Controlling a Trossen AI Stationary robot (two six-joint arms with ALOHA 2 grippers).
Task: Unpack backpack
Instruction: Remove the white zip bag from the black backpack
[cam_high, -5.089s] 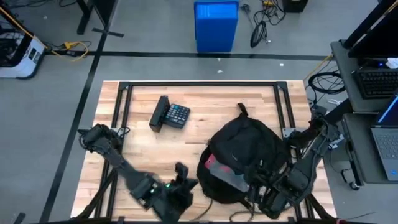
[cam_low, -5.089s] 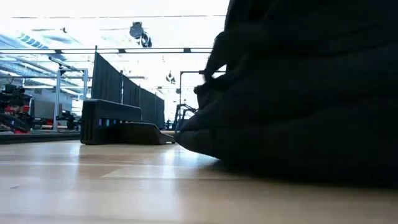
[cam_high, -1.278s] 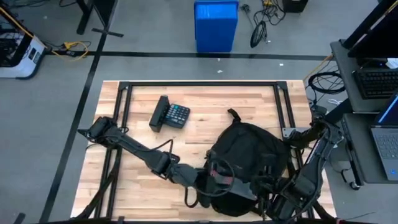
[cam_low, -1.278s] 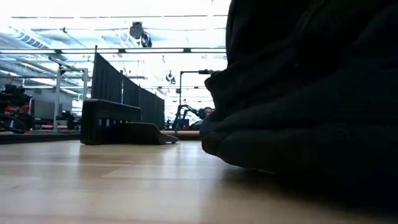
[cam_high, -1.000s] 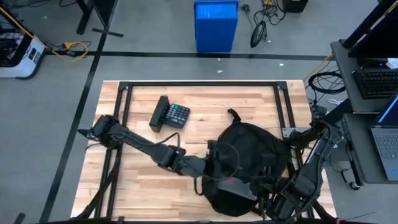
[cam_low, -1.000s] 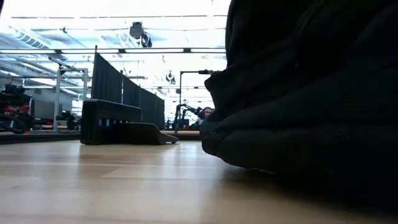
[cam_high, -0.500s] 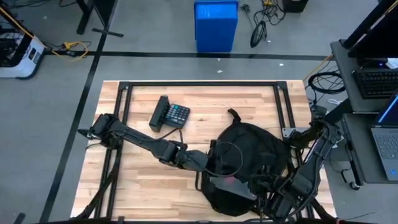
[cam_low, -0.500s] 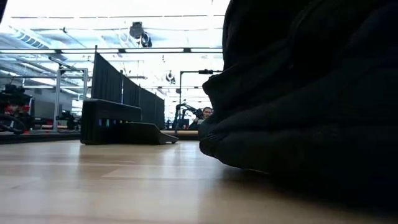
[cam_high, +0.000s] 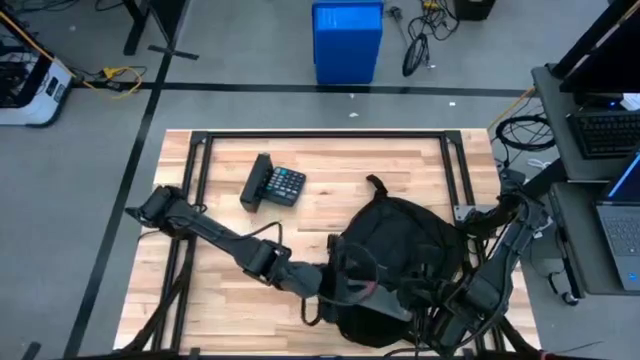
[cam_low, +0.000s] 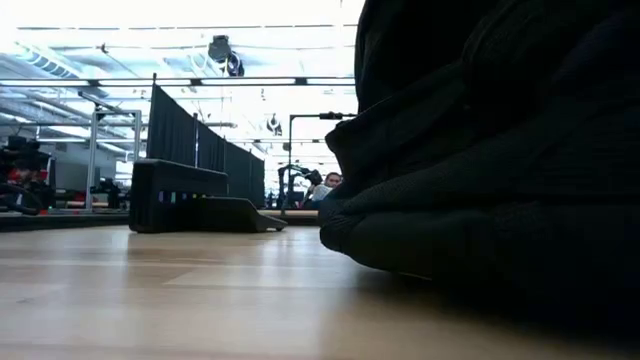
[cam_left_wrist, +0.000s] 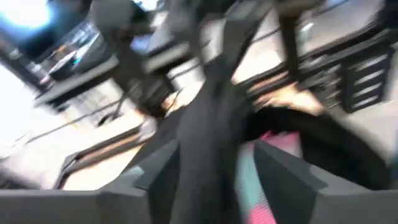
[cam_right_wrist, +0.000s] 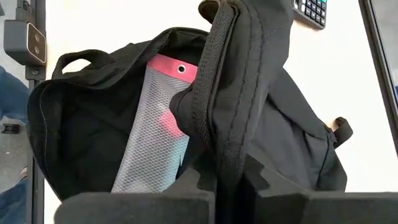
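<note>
- Black fabric of the backpack (cam_high: 400, 255) covers the near right part of the wooden table (cam_high: 330, 160) in the high view; its mouth faces the near edge and its top handle loop points toward the far side.
- Right gripper (cam_right_wrist: 229, 177): at the near right edge of the table, its two dark fingers pressed together on a thick fold of the backpack's rim, pinching the cloth and lifting it. The bag's mouth stands open beneath this fold.
- Pouch (cam_right_wrist: 155, 130): a grey mesh pouch with a pink top edge and a metal eyelet, lying inside the opened backpack, partly hidden by the raised fold.
- Left gripper (cam_high: 352, 285): the left arm reaches across the table from the left side to the open mouth of the backpack, close to the pink edge of the pouch. The left wrist view is blurred, but the fingers can be seen spread apart.
- Calculator (cam_high: 273, 184): black, with its flap propped up, on the far left part of the table, well apart from the backpack.
- Low view: the backpack (cam_low: 490, 150) fills the right side, resting on the table top; the calculator (cam_low: 195, 198) stands farther off.
- Blue bin (cam_high: 347, 42): on the floor beyond the table's far edge.
</note>
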